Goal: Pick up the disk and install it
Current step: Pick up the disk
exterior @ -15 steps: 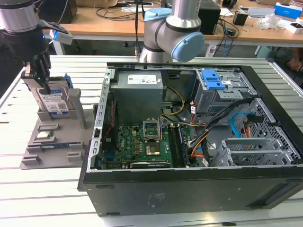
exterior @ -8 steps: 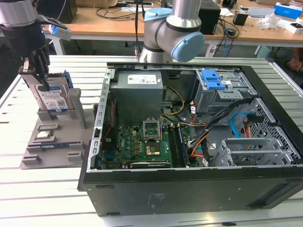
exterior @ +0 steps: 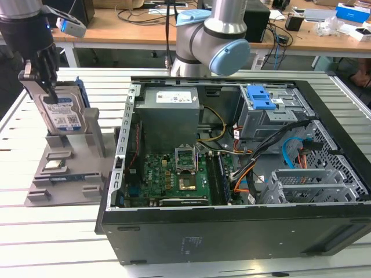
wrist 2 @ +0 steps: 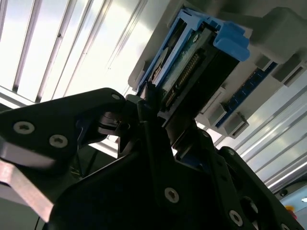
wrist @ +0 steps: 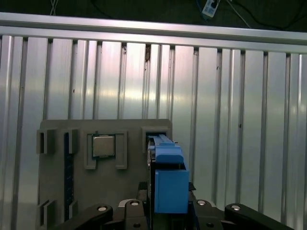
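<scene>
**Case open, disk gripped at its stand**

Case (exterior: 232, 231) wall lies nearest in the exterior view. Its cage (exterior: 272, 119) sits at the far side, with cables (exterior: 290, 142) draped just beside it. Well apart, toward that view's left, the end effector (exterior: 36, 78) is clamped on the upper edge of the disk (exterior: 62, 114). The disk stands upright in the grey stand (exterior: 64, 168) on the counter (exterior: 58, 231).

In the second wrist view the end effector (wrist 2: 168, 115) pinches the disk (wrist 2: 189, 74) across its thickness, connector edge showing.

In the first wrist view the blue frame (wrist: 169, 177) rises from the stand's slot, beside a chip (wrist: 103, 146).

Risk, as I judge it: so narrow an edge grip could let the disk tilt and bind in the slot, dragging the stand along; those cables could snag the frame at the cage
</scene>
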You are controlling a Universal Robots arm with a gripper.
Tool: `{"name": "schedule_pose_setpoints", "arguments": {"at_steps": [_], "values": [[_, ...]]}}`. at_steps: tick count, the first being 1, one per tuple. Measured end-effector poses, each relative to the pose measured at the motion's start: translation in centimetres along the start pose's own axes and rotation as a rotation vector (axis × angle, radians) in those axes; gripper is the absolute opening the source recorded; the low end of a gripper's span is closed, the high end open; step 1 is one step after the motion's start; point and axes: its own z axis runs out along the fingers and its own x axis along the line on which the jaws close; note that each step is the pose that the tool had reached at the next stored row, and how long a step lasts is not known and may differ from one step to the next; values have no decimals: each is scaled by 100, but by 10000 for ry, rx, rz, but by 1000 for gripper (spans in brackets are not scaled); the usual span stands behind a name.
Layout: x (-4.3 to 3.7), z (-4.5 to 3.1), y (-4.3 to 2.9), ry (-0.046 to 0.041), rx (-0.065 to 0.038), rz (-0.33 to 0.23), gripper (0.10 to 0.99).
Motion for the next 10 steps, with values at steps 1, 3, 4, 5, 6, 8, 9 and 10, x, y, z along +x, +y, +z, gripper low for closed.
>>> {"name": "schedule_pose_setpoints", "arguments": {"at_steps": [1, 3, 4, 5, 6, 8, 9, 10], "values": [[-2, -21, 0, 0, -1, 0, 365], [-7, -65, 2, 0, -5, 2, 365], [-9, -87, 2, 0, -6, 1, 365], [-13, -129, 2, 0, -9, 1, 365], [-18, -171, 3, -1, -13, 2, 365], [-22, -221, 3, -1, -19, 1, 365], [-23, -238, 3, -1, -21, 1, 365], [-25, -254, 3, -1, -23, 1, 365]]}}
